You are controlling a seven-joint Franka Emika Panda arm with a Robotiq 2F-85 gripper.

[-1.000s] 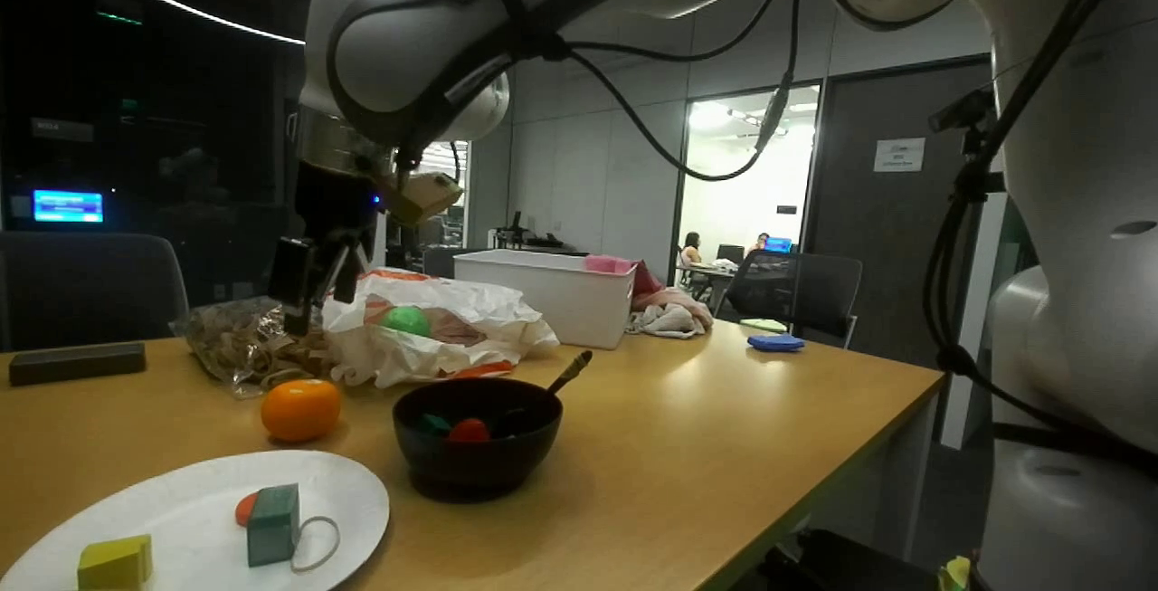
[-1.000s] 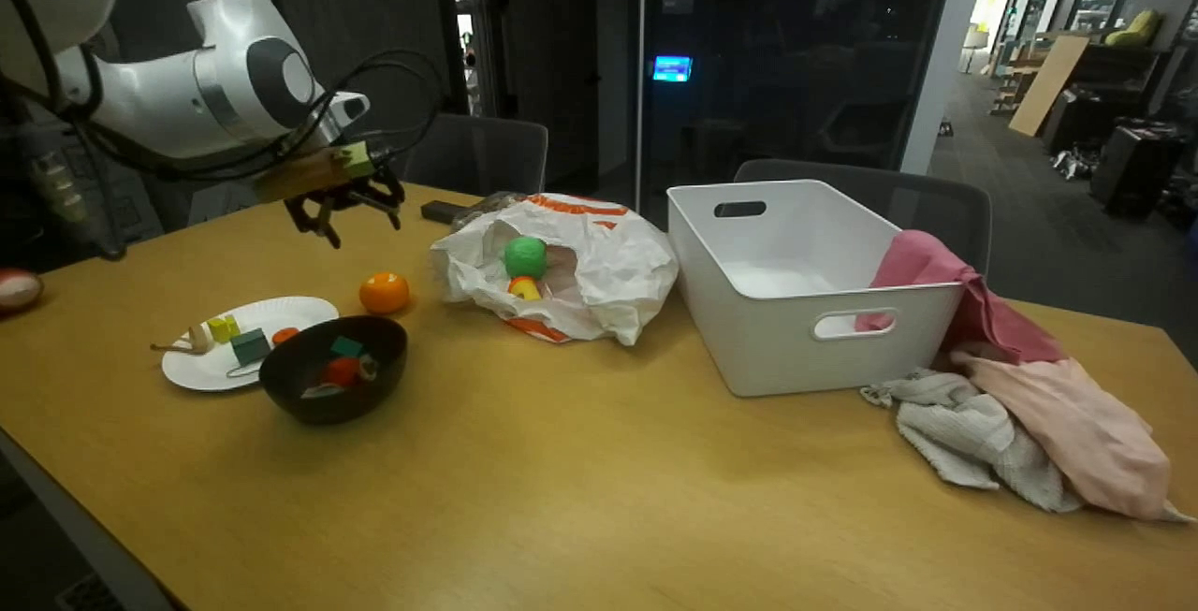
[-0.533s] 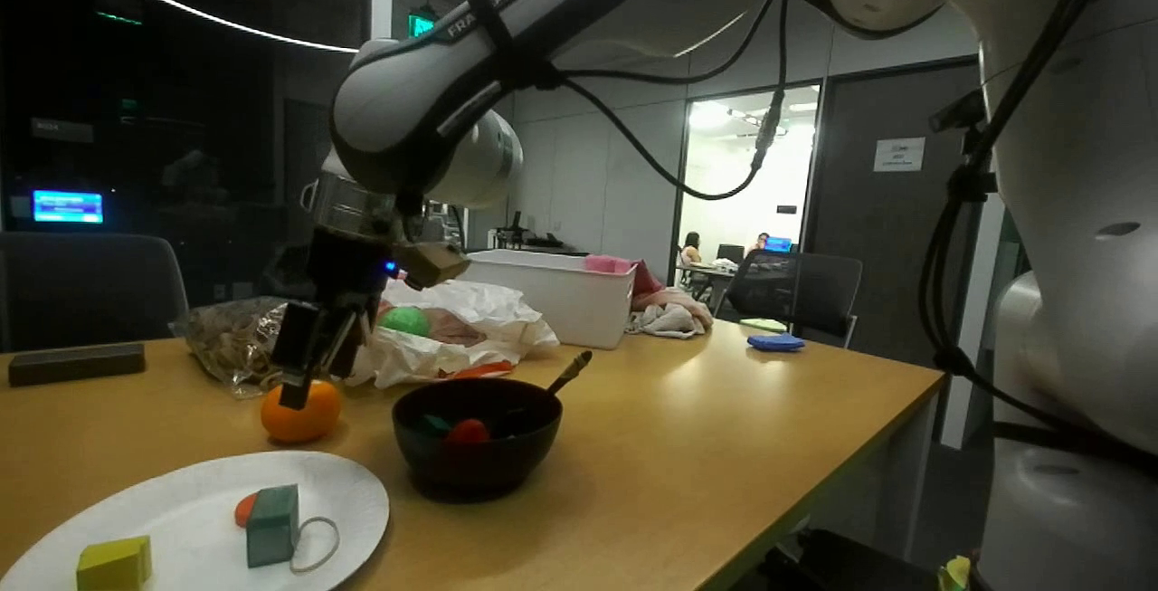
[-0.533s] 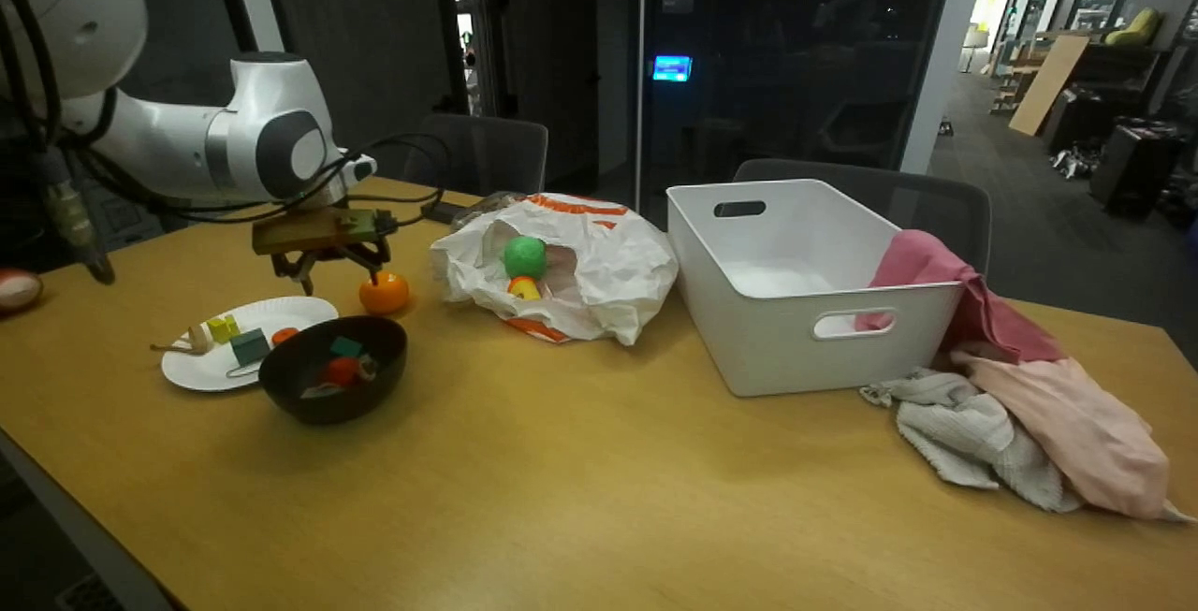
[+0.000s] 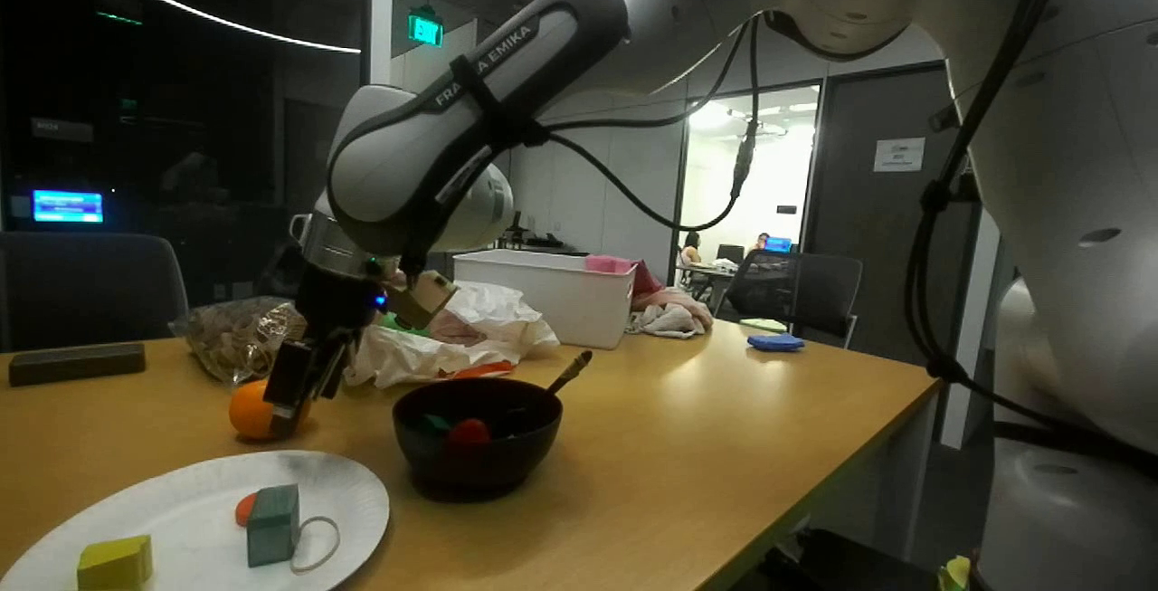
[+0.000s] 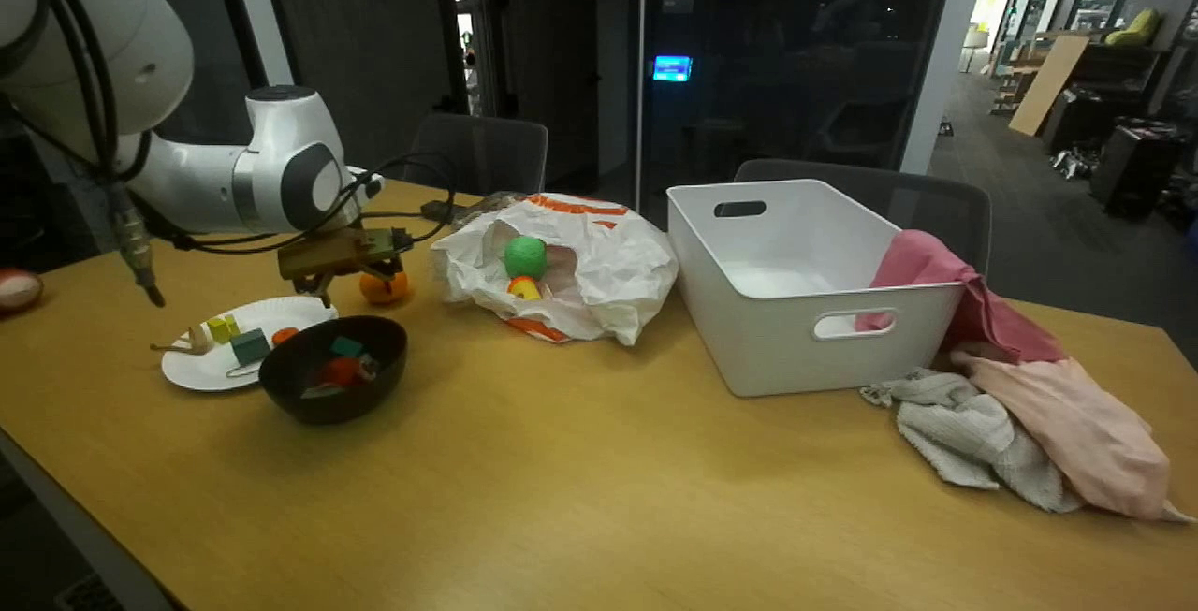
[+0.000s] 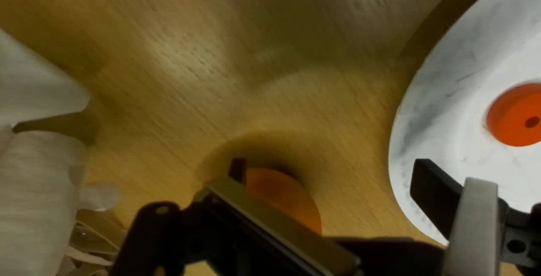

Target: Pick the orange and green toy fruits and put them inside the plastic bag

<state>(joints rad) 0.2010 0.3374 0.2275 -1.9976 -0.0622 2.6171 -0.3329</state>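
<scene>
1. Tool [image 7: 329, 172] released, jaws spread; orange [image 5: 251, 412] on counter [image 6: 655, 480], partly hidden behind one jaw, contact unclear.
2. Green fruit [image 6: 525, 257] lies in mouth of bag [image 6: 622, 279].
3. Suggest: ease away from plate [image 7: 427, 124], straddle orange evenly, then squeeze.
4. Other jaw overlaps plate's rim in wrist view; bowl [image 5: 479, 473] near; lift clear before carrying.

Pink cloth [image 6: 983, 310] draped over white bin [image 6: 777, 344]; black bowl [image 5: 479, 469] beside plate [image 5: 190, 491]
</scene>
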